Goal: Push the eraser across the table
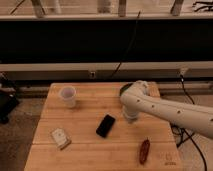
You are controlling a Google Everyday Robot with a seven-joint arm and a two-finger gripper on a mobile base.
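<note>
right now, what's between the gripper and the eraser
Nothing: the camera view shows only bare table between the gripper, low over the table's middle, and the eraser.

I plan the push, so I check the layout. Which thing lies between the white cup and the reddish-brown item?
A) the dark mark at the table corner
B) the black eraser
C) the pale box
B: the eraser lies on the table about midway between the white cup and the reddish-brown item; the gripper hangs just right of it in the picture.
</note>
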